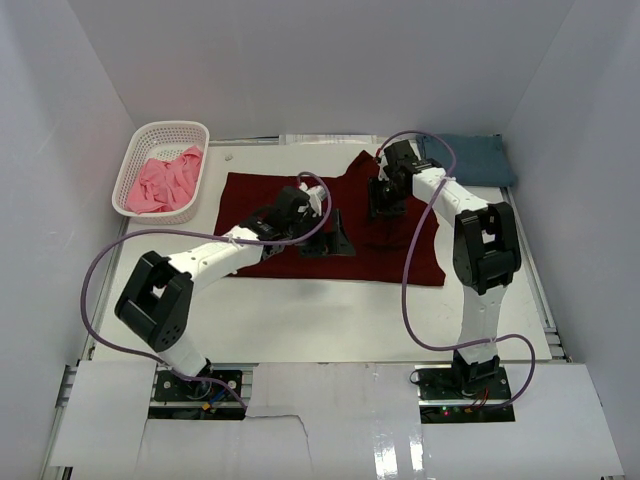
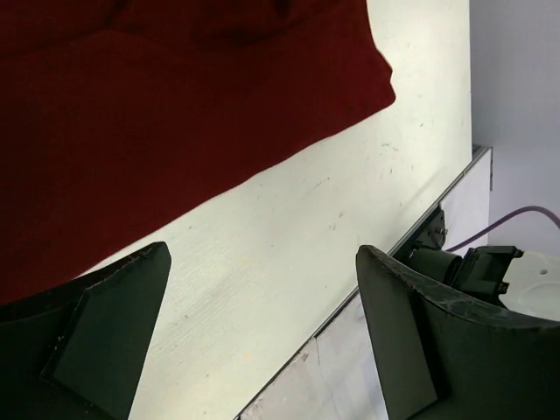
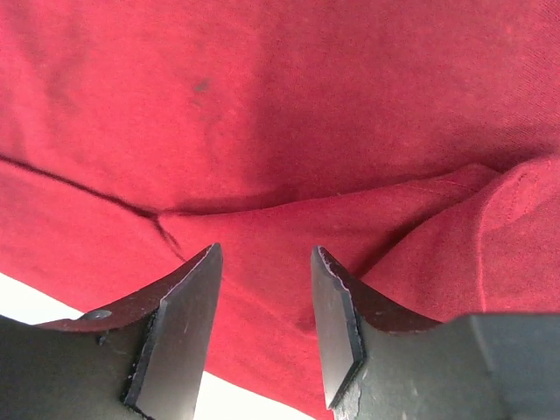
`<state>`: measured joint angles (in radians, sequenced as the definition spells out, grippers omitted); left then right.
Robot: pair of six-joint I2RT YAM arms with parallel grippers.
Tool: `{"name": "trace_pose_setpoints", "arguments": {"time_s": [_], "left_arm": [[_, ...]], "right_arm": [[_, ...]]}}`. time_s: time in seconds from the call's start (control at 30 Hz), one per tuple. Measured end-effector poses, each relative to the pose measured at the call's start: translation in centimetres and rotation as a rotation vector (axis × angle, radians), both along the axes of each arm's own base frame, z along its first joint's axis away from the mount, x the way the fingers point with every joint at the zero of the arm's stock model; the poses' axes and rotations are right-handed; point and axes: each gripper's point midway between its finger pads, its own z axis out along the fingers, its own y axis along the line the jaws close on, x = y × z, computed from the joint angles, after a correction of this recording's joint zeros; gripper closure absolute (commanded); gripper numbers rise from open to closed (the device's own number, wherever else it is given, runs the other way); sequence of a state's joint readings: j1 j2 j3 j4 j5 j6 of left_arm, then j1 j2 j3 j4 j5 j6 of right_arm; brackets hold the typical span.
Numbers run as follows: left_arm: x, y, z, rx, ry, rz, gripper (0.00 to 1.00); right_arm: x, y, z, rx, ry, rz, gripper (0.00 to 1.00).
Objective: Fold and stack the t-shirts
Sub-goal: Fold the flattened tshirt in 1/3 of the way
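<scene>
Though unseen overhead, t-shirt (image 3: 280, 131) fold, beneath right jaws

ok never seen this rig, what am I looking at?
Two robot arms bolted to a table, each with a two-finger gripper. One picture looks down from above; the other two come from wrist cameras, so the dark wedges are fingers. A maroon t-shirt lies spread out, a pink t-shirt sits in the white basket, a blue t-shirt lies at the far right. The left gripper is open at the maroon shirt's near edge; the right gripper is over a fold, jaws apart. Nothing is held.
</scene>
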<state>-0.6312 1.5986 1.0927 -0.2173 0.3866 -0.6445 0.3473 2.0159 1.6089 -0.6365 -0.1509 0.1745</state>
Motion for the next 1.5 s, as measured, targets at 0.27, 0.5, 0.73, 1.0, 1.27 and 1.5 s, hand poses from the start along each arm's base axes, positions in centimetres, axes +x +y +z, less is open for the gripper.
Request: {"name": "trace_pose_setpoints", "arguments": {"time_s": [0.27,0.5,0.73,1.0,1.27,1.5], "left_arm": [[-1.0,-1.1,-3.8,0.063,0.072,-0.014,0.02],[0.3,-0.8,-4.7,0.113,0.06,0.019,0.02],[1.1,-0.7,-5.2,0.147,0.044,0.029,0.02],[1.0,-0.6,-9.1,0.207,0.112,0.019,0.02],[3.8,-1.2,-10.2,0.349,0.062,0.048,0.02],[4.5,0.0,-11.0,0.521,0.011,0.075,0.02]], "right_arm": [[0.0,-0.9,-1.1,-0.056,0.014,-0.021,0.49],[-0.5,-1.4,-4.6,-0.126,0.077,-0.027,0.49],[0.0,-1.3,-4.4,-0.144,0.058,-0.031,0.5],[0.3,-1.5,-4.2,-0.168,0.04,-0.039,0.52],[1.0,-1.4,-3.6,-0.167,0.015,-0.044,0.56],[0.9,-1.4,-4.3,-0.175,0.031,-0.042,0.56]]}}
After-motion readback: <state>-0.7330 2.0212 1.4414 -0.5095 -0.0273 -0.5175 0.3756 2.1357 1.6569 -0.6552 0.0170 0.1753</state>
